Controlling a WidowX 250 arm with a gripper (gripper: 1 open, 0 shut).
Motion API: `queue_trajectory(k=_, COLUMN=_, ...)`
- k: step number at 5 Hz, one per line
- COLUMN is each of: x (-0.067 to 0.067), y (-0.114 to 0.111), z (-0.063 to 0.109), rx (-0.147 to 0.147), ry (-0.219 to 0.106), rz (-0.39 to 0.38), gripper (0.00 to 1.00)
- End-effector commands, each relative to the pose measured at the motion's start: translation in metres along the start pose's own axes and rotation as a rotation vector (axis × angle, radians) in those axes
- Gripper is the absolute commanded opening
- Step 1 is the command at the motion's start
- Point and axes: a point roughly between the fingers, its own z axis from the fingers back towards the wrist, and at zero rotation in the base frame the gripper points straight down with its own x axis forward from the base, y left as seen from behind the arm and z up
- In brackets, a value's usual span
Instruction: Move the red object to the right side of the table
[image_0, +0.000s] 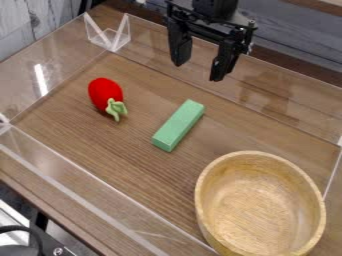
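Observation:
The red object (106, 95), a small rounded toy fruit with a light green leafy end, lies on the left part of the brown wood-grain table (254, 120). My black gripper (198, 60) hangs at the back centre, pointing down, its two fingers spread apart with nothing between them. It stands above the tabletop, to the right of and behind the red object, well apart from it.
A green rectangular block (178, 125) lies slanted near the middle. A round wooden bowl (259, 203) fills the front right corner. Low clear acrylic walls (107, 35) edge the tabletop.

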Motion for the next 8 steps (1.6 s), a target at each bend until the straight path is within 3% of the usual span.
queue_trajectory(k=1, x=-0.001, y=0.003, z=-0.007, rx=0.001, ry=0.022, rz=0.012, gripper=1.00)
queue_trajectory(k=2, x=-0.005, y=0.027, z=-0.011, rx=-0.027, ry=0.006, rz=0.224, gripper=1.00)
queue_trajectory(k=4, x=-0.018, y=0.106, z=-0.014, rx=-0.089, ry=-0.059, rz=0.651, gripper=1.00)
queue_trajectory(k=5, x=-0.027, y=0.134, z=-0.024, rx=-0.111, ry=-0.069, rz=0.798, gripper=1.00)
queue_trajectory(k=6, x=-0.035, y=0.154, z=-0.038, rx=-0.121, ry=-0.072, rz=0.910, gripper=1.00)
queue_trajectory(k=7, x=-0.031, y=0.162, z=-0.055, rx=-0.134, ry=-0.073, rz=0.980, gripper=1.00)
queue_trajectory(k=8, x=-0.025, y=0.161, z=-0.072, rx=-0.140, ry=-0.070, rz=0.988, gripper=1.00)
